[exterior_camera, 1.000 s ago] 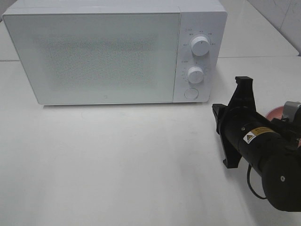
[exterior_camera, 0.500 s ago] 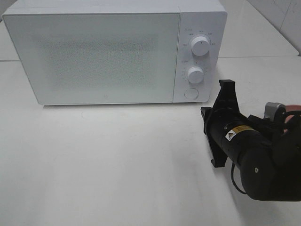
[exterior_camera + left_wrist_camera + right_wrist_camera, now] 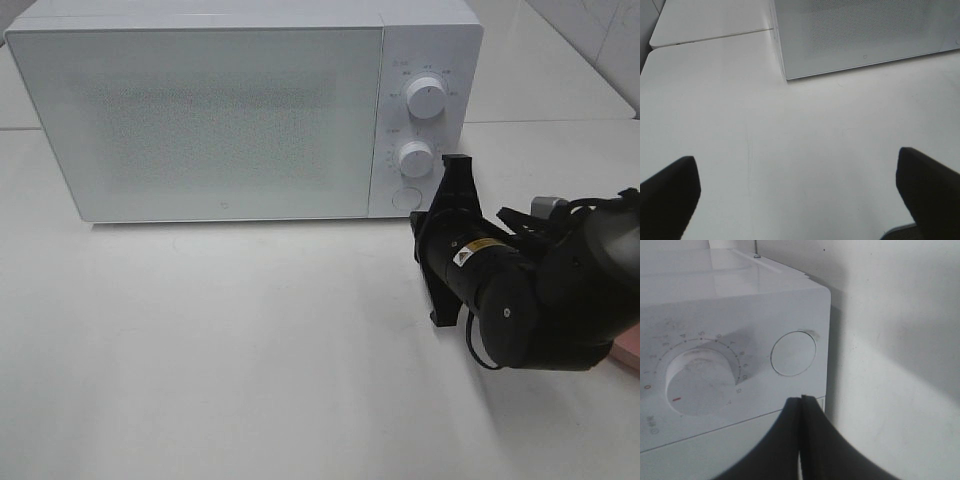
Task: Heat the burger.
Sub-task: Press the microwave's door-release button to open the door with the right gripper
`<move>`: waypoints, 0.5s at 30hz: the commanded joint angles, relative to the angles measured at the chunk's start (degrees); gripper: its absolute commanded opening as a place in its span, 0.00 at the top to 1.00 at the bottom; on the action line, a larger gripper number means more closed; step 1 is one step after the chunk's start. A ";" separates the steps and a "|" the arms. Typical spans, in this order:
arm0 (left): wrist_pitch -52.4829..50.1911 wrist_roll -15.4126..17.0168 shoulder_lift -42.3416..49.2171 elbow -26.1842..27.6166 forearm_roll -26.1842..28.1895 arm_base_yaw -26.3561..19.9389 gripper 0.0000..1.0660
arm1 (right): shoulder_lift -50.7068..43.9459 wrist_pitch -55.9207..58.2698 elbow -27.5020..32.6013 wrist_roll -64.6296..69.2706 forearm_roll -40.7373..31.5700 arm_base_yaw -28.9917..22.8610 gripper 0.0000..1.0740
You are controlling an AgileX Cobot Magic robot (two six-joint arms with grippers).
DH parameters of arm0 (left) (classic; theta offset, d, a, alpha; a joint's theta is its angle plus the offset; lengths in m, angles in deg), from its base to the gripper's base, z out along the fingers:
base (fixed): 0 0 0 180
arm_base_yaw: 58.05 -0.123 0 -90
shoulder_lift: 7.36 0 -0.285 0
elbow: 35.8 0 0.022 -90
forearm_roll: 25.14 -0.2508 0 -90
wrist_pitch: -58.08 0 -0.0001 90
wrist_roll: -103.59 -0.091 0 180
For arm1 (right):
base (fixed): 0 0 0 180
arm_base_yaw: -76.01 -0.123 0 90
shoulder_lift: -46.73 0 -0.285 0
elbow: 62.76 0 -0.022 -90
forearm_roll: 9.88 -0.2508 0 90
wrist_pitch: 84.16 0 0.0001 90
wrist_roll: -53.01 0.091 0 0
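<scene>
The right claw (image 3: pixel 801 401) is pressed fully shut, its two black fingers meeting in a thin seam, and it has hold of nothing. Its tips sit just in front of the microwave (image 3: pixel 220 120) control panel, right by the round door button (image 3: pixel 793 353), close to it but not touching. The lower dial (image 3: pixel 700 385) is next to that button, the upper dial (image 3: pixel 425 97) further from the claw. The microwave door is closed, and its dotted window hides whatever is inside. The left claw (image 3: pixel 800 189) is spread wide and empty over the bare white table (image 3: pixel 250 350), the microwave's lower front corner ahead of it. The burger shows in no view, so I cannot tell where it is. A pink edge (image 3: pixel 628 352) peeks out behind the right arm, its contents hidden
</scene>
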 commanded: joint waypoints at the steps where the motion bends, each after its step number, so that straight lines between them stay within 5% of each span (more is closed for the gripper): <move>1: 0.00 0.17 0.92 -0.17 0.11 0.29 0.06 | 1.20 0.80 -2.23 -0.57 1.43 1.26 1.00; 15: 0.00 0.17 0.92 -0.17 0.11 0.29 0.06 | 5.27 3.90 -9.45 -2.18 2.69 4.64 1.00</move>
